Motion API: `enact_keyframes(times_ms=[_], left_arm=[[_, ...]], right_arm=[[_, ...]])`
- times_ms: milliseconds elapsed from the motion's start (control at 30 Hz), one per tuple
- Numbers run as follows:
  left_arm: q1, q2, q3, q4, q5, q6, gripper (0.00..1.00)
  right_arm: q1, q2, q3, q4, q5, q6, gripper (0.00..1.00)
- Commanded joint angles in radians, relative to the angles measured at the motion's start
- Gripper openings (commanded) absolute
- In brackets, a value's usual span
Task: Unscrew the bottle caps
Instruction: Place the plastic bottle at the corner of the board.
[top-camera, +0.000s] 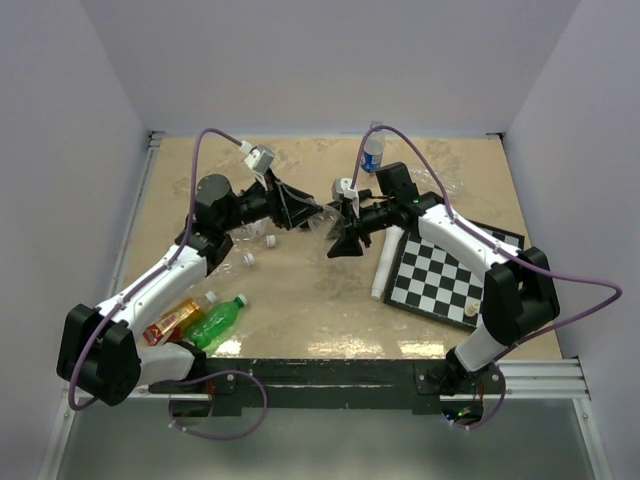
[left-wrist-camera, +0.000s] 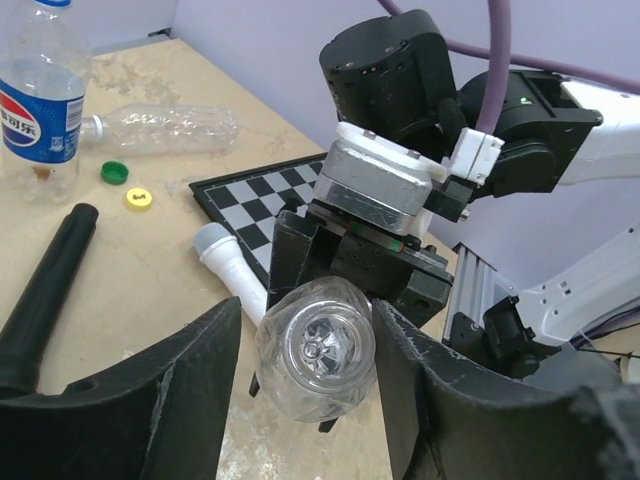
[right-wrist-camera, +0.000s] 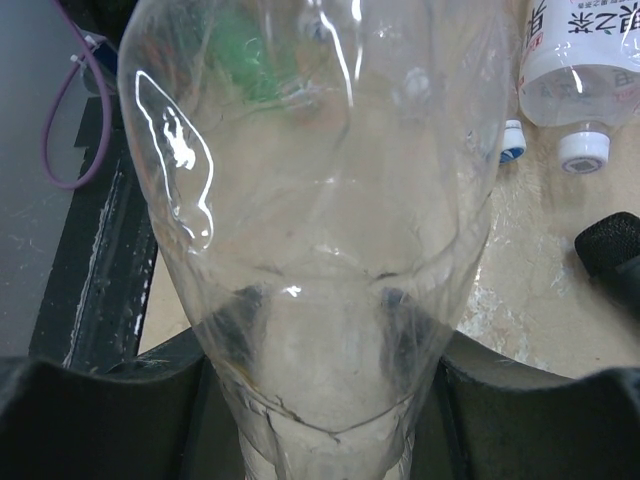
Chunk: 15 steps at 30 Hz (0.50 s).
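Note:
A clear crinkled bottle (top-camera: 325, 218) hangs above the table's middle between the two arms. My right gripper (top-camera: 348, 226) is shut on its narrow part, and both fingers press into the plastic (right-wrist-camera: 330, 330). In the left wrist view the bottle's round end (left-wrist-camera: 315, 350) faces the camera. My left gripper (left-wrist-camera: 308, 385) stands around that end: the right finger (left-wrist-camera: 420, 400) touches it and the left finger (left-wrist-camera: 180, 390) is a small gap away. Loose green (left-wrist-camera: 115, 172) and yellow (left-wrist-camera: 138, 198) bottle caps lie on the table. Two white caps (top-camera: 248, 259) lie near the left arm.
A Pepsi bottle (top-camera: 372, 150) stands at the back, with a clear bottle (left-wrist-camera: 165, 128) lying beside it. A chessboard (top-camera: 450, 275) and a white microphone (top-camera: 384, 265) lie at the right. A green bottle (top-camera: 218, 320) and an orange-labelled one (top-camera: 178, 318) lie front left. A black microphone (left-wrist-camera: 45, 290) lies nearby.

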Motion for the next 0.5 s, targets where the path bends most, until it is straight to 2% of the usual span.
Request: enact_keyframes(times_ms=[0,67,100,200,233,267,367,467], left_arm=[[-0.016,0.015,0.058,-0.04,-0.014,0.059,0.57],[-0.019,0.016,0.061,-0.06,-0.009,0.075,0.54],[-0.019,0.018,0.063,-0.068,-0.008,0.079,0.48],[-0.019,0.015,0.072,-0.087,0.0,0.084,0.17],[-0.019,0.015,0.077,-0.091,0.005,0.084,0.01],[-0.019,0.012,0.081,-0.105,-0.003,0.085,0.0],[-0.017,-0.011,0.094,-0.163,-0.035,0.108,0.0],[-0.005,-0.043,0.104,-0.237,-0.103,0.144,0.0]], right_arm=[[-0.002,-0.004,0.002,0.01,0.004,-0.012,0.11],[-0.002,-0.003,0.002,0.01,0.004,-0.012,0.11],[-0.002,-0.003,0.0,0.01,0.004,-0.012,0.11],[0.0,-0.003,0.002,0.007,0.004,-0.017,0.12],[-0.002,0.0,0.003,0.006,0.006,-0.02,0.15],[0.0,0.0,0.005,0.001,0.006,-0.026,0.18],[0.0,-0.004,0.013,-0.028,0.004,-0.066,0.42],[-0.002,-0.007,0.026,-0.078,0.012,-0.126,0.74]])
